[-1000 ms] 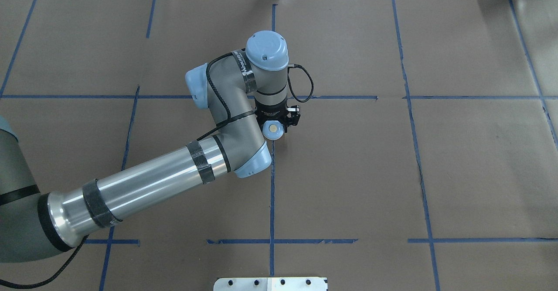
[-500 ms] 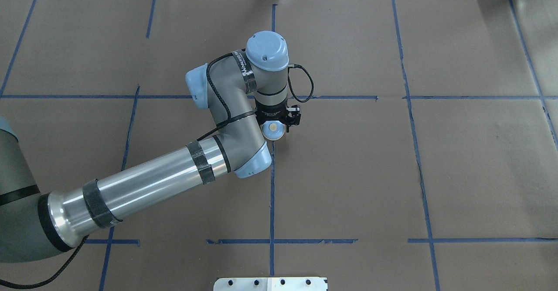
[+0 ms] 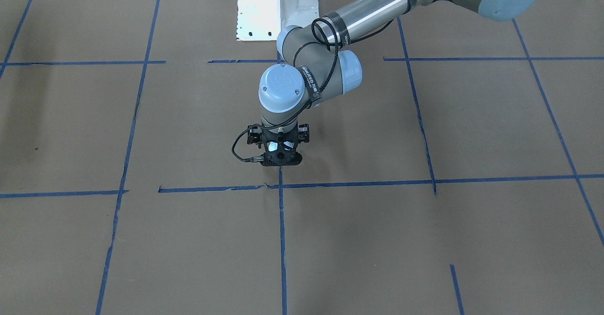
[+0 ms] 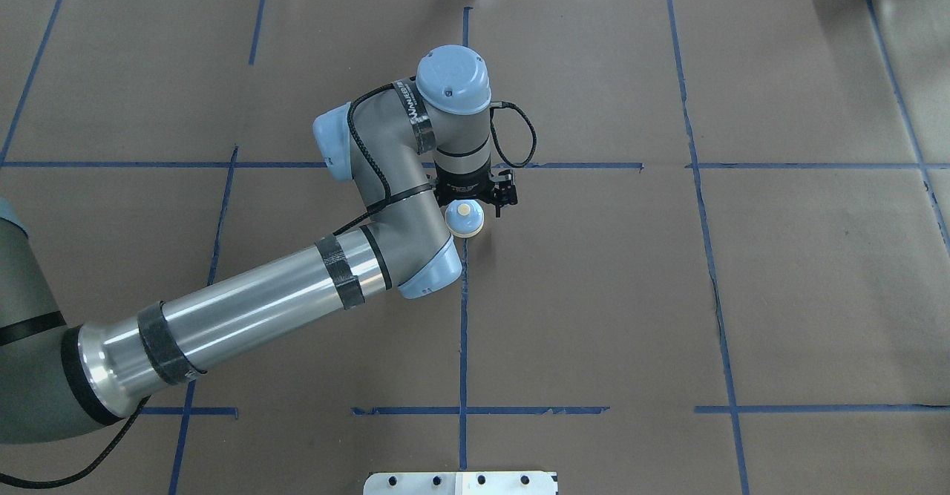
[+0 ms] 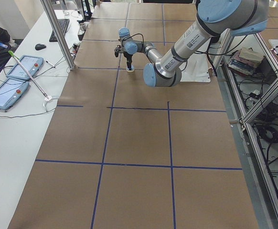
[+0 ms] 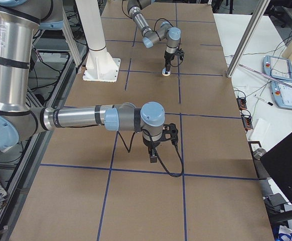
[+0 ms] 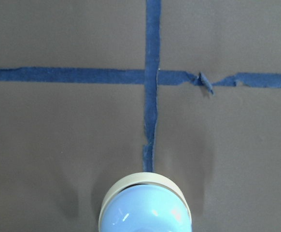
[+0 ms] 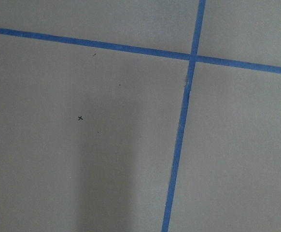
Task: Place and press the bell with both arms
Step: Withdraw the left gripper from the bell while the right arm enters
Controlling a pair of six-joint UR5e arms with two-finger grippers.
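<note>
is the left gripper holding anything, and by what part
No: the bell is right at the left gripper, but the gripper is wide open and the bell sits on the table.

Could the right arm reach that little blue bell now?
Probably not cleanly: the left gripper hangs close over the bell, crowding the way down, and the right gripper sits far along the table.

I see even, bright overhead light on the brown paper-covered desk; shadows are soft. The white bolted pedestal blows out with glare, and small highlights dot the light-blue dome bell.
</note>
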